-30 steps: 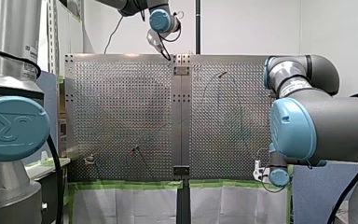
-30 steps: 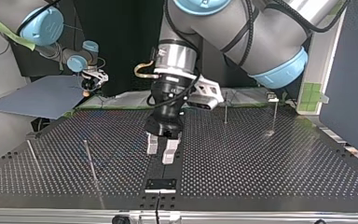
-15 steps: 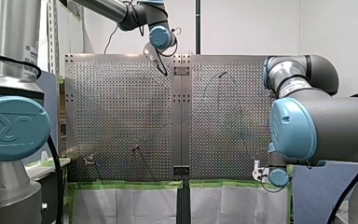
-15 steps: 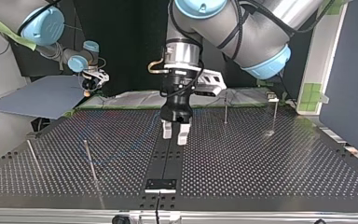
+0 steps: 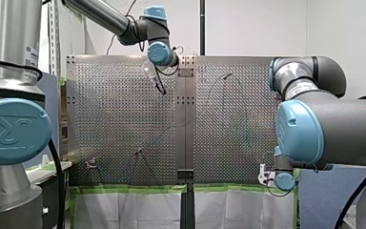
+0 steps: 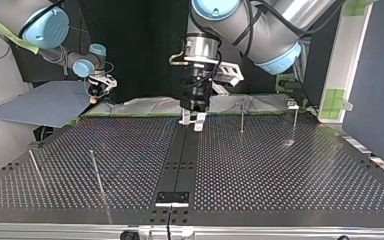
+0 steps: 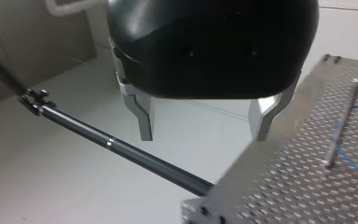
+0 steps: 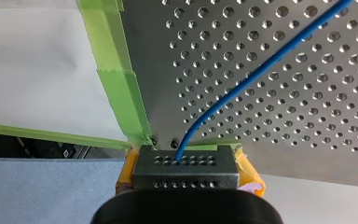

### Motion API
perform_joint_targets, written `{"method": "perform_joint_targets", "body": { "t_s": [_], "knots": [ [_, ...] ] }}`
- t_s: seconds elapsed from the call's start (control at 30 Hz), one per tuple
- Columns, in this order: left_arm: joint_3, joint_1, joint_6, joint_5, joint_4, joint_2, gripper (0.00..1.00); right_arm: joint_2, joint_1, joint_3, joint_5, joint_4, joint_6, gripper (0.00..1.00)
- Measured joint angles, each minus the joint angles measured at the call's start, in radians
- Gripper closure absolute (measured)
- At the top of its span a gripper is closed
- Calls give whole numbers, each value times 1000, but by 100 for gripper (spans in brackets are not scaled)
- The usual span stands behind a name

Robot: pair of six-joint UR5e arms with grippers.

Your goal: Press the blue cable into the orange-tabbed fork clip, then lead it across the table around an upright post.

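Blue cable (image 8: 261, 70) | right wrist: pinched in right fingers (image 8: 209, 173) | front: faint, apparently

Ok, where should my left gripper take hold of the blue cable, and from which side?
Probably the straight stretch of the blue cable running up across the upright board, clear of my right gripper, which pinches its end. Bring my left gripper, open, in from the front, fingers straddling it crosswise.

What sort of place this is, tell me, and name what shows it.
Most likely a robotics lab test bench. Two industrial robot arms, my left arm and my right arm, reach toward an upright perforated metal board with thin posts, its edge marked with green tape. A blue cable crosses it.
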Motion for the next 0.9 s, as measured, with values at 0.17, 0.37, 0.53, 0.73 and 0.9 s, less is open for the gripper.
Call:
{"method": "perform_joint_targets", "body": {
  "t_s": [0.17,0.37,0.53,0.73,0.9],
  "knots": [
    [-51,0,-5,-1,-1,0,0,0,1,0,0,0,0,100],
    [-112,0,-19,0,-1,0,0,0,1,0,0,-1,0,100],
    [-163,1,-22,-2,-1,0,0,0,2,0,0,-1,0,100],
    [-221,7,-23,-6,-2,0,0,0,2,0,0,1,0,100],
    [-268,14,-24,-8,-2,0,0,0,2,0,0,1,0,100]
  ]
}}
